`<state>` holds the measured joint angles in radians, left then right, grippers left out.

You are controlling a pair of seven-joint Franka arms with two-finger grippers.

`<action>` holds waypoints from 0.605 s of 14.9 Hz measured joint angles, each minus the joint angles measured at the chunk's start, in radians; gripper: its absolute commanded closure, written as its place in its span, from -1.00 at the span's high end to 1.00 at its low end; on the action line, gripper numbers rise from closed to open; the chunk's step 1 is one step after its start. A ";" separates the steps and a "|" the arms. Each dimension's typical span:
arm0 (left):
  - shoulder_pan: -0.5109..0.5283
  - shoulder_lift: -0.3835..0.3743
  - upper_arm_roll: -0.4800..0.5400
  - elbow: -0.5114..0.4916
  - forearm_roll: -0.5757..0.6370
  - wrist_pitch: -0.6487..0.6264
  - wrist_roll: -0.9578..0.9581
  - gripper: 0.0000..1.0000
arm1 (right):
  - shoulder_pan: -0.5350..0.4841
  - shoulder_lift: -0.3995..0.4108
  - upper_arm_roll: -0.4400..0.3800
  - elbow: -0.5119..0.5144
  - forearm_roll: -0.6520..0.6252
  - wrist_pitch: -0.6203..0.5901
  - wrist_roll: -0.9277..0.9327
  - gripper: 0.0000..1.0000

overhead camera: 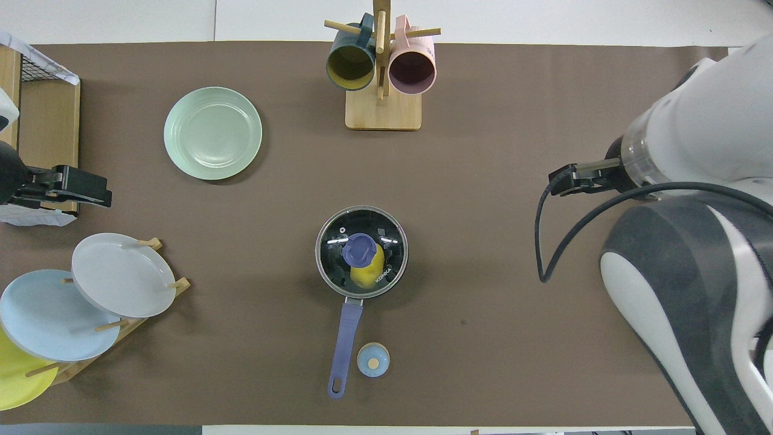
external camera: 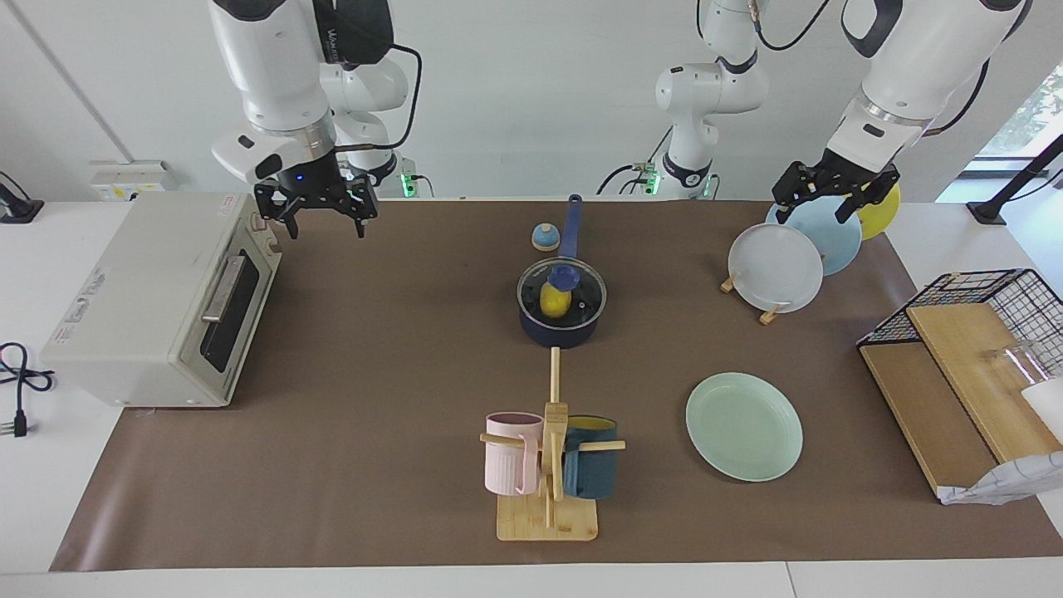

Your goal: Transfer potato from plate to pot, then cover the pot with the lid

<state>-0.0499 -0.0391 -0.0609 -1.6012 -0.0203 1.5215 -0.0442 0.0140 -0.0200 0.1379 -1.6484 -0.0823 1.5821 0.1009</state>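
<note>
Glass lid (external camera: 561,288) covers pot (external camera: 561,329), glossy oval potato (external camera: 555,301) inside | we see left hand (external camera: 835,193), right hand (external camera: 316,208) released, raised.

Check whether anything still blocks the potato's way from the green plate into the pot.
Nothing does: the potato already lies in the pot, under the lid. The plate is bare. The left hand hangs over the racked plates, the right hand by the toaster oven.
</note>
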 measured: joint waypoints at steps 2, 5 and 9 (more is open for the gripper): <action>0.000 0.000 0.000 0.000 0.000 0.000 0.000 1.00 | 0.002 0.002 -0.040 -0.004 0.001 -0.008 -0.019 1.00; 0.000 0.000 0.000 0.000 0.000 0.000 0.000 1.00 | 0.006 0.002 -0.053 -0.005 0.003 -0.012 -0.020 1.00; 0.000 0.000 0.000 0.000 0.000 0.000 0.000 1.00 | 0.004 0.002 -0.066 -0.002 0.015 -0.025 -0.020 1.00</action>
<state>-0.0499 -0.0391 -0.0608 -1.6012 -0.0203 1.5215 -0.0442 0.0183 -0.0179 0.0717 -1.6507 -0.0676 1.5569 0.0813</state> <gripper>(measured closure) 0.000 0.000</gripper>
